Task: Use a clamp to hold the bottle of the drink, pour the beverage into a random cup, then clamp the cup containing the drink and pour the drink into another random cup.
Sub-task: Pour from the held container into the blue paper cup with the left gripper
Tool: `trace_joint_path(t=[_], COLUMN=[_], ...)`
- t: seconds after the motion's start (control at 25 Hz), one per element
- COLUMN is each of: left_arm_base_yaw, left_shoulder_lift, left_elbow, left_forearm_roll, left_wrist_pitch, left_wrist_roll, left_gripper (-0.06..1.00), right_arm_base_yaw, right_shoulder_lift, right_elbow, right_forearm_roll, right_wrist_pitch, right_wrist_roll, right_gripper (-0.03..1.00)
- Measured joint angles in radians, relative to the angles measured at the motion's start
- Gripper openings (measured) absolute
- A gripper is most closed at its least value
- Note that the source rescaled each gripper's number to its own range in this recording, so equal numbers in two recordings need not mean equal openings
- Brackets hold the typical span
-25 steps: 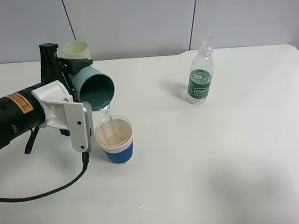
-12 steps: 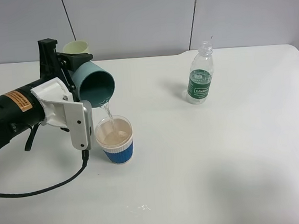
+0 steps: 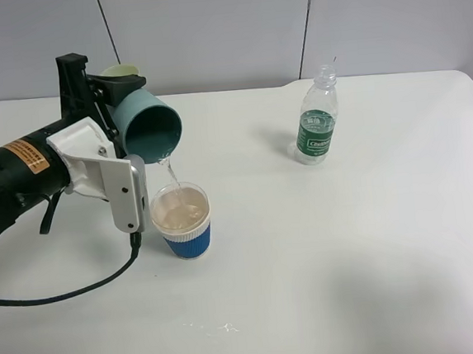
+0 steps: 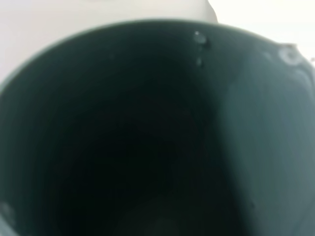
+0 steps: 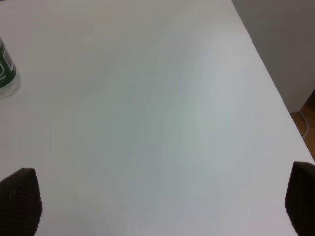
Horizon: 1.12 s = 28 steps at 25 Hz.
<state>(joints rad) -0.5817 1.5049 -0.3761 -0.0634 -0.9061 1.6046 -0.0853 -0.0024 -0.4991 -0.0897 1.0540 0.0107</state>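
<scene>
step: second pour | left gripper [image 3: 118, 96] clamped on plain teal-green plastic tumbler [image 3: 151, 131], tipped above short blue-banded cup [image 3: 182, 220]; thin stream falls | right gripper [image 5: 157, 196] wide open, empty | next: tip further; then upright

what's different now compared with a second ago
The left gripper has lifted the teal cup slightly and tipped it further; the stream into the blue-banded cup has thinned. The bottle, the yellow-green tumbler and the grip are unchanged.

The teal tumbler [image 3: 151, 130] is tipped mouth-down over the short blue-banded cup [image 3: 182, 221], a thin clear stream of water [image 3: 170, 173] falling into it. The uncapped green-labelled bottle [image 3: 317, 118] stands upright, well apart, nearer the surface's far right corner.
</scene>
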Motion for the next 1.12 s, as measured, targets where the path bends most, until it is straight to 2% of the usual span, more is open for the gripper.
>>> trace_joint_path(t=[0.72,1.12], left_arm_base_yaw=[0.0,0.0], left_shoulder_lift=[0.0,0.0], left_elbow=[0.0,0.0], left_forearm_roll=[0.005,0.005], left_wrist_pitch=[-0.002,-0.067], left_wrist_roll=[0.03,0.072], left_gripper=[0.03,0.03], right_arm_base_yaw=[0.0,0.0], right_shoulder_lift=[0.0,0.0], right_elbow=[0.0,0.0], right_forearm_roll=[0.0,0.0], right_wrist_pitch=[0.0,0.0], right_wrist_roll=[0.0,0.0], right_gripper=[1.0,1.0])
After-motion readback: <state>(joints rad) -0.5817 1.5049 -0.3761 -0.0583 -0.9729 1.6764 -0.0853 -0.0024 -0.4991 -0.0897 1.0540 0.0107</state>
